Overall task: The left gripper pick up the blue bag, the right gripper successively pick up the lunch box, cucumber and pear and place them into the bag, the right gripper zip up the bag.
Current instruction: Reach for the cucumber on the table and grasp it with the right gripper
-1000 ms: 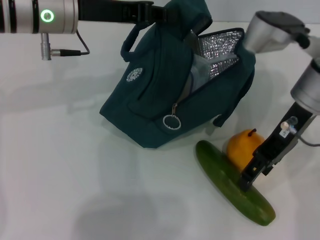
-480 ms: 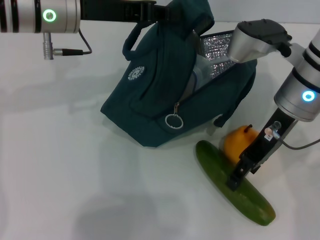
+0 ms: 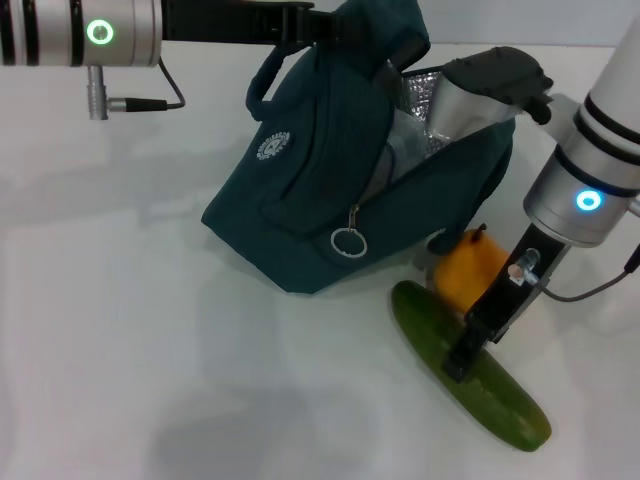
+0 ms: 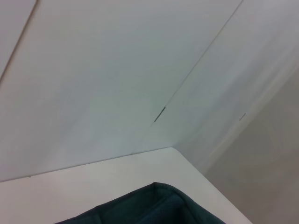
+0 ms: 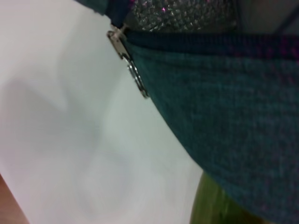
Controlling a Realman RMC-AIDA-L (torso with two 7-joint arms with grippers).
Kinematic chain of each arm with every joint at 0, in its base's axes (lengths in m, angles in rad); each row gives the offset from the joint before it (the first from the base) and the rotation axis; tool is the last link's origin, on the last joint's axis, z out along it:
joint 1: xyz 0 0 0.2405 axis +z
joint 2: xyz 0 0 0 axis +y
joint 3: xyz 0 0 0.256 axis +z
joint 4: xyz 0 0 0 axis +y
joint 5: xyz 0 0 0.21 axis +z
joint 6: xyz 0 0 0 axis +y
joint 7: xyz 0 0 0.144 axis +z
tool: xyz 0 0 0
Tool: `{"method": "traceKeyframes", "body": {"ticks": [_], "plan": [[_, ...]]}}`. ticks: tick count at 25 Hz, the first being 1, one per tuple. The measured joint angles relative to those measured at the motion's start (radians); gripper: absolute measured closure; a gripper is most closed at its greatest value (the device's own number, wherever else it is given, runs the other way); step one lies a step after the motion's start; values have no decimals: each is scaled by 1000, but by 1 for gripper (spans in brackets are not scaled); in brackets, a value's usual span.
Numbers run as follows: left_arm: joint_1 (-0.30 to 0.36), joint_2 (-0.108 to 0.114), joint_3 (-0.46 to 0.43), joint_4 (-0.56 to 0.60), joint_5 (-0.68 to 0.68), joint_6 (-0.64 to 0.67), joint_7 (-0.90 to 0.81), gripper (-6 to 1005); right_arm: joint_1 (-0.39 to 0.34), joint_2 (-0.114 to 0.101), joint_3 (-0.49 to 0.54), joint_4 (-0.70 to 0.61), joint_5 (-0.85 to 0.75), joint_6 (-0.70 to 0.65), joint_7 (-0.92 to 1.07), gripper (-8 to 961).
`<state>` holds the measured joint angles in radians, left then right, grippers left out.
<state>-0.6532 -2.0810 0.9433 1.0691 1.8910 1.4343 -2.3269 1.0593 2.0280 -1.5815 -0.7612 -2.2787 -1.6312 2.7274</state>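
Right claw (image 3: 458,362) tips over cucumber (image 3: 470,378), beside pear (image 3: 469,276).

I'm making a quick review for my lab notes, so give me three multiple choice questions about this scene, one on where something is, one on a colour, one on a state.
1. Where does the cucumber lie?
A. inside the bag
B. on the table in front of the bag
C. in the left gripper

2. What colour is the ring light on the left arm's wrist?
A. green
B. red
C. white

3. What state is the bag in?
A. zipped shut
C. folded flat on the table
B. unzipped, silver lining showing

Answers: 1 B, it lies on the white table beside the pear, under the right gripper. 2 A, it glows green. 3 B, the mouth gapes while the left gripper holds the top.
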Motion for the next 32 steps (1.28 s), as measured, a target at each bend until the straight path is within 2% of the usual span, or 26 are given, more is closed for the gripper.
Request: {"method": "traceKeyframes", "body": {"ticks": [20,32], "plan": [[2,-1,-2,0,-1,0,0,950,14,0,-151,0,49,103,9,154],[11,-1,-2,0,-17,-2,0,949,23,0,-183,0,48,91,38,158]]}}
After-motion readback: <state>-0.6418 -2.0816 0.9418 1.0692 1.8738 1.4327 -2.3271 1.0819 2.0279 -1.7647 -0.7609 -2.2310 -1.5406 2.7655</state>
